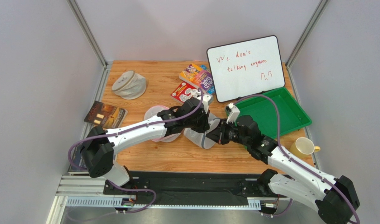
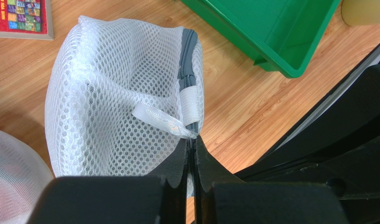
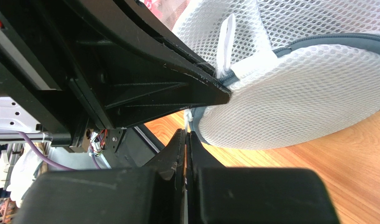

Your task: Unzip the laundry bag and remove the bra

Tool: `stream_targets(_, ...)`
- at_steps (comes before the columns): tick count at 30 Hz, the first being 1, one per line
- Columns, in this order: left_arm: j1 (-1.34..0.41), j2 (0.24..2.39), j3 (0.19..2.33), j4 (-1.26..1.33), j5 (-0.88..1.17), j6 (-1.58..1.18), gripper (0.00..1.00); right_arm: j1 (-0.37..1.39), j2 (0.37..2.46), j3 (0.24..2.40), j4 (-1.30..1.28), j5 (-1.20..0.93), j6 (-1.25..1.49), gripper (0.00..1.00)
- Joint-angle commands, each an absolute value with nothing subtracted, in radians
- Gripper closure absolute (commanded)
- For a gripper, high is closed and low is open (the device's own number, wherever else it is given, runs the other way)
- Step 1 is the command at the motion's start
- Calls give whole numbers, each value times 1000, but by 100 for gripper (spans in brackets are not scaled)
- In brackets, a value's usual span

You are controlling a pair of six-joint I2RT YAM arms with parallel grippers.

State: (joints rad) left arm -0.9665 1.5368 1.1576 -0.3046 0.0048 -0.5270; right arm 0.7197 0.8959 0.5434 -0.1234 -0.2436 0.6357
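Worktop [image 1: 145,158]: pale wood, bearing all items listed.

Whiteboard [image 1: 245,67]: propped at the far right, handwritten in red.

Green tray [image 1: 290,109]: set at the right, just beside the whiteboard.

Laundry bag [image 2: 107,93]: white mesh, laid at mid-worktop between the two arms, near the tray's corner.

Left gripper [image 2: 192,144]: jaws pressed together on the laundry bag at the zipper's end.

Right gripper [image 3: 187,140]: jaws closed, tips pinching the white cord of the zipper's pull.

Zipper [image 2: 187,56]: grey-blue, seen fastened along the rim.

Ribbon tab [image 2: 154,116]: white, led into the left jaws.
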Motion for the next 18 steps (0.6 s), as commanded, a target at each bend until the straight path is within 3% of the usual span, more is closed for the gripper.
stream_targets(1, -966, 1545, 1215, -293, 8, -512, 100, 727, 879, 571, -103, -229, 630, 100)
stream_targets(18, -865, 1523, 1216, -264, 81, -522, 100, 726, 879, 526, -95, -232, 649, 100)
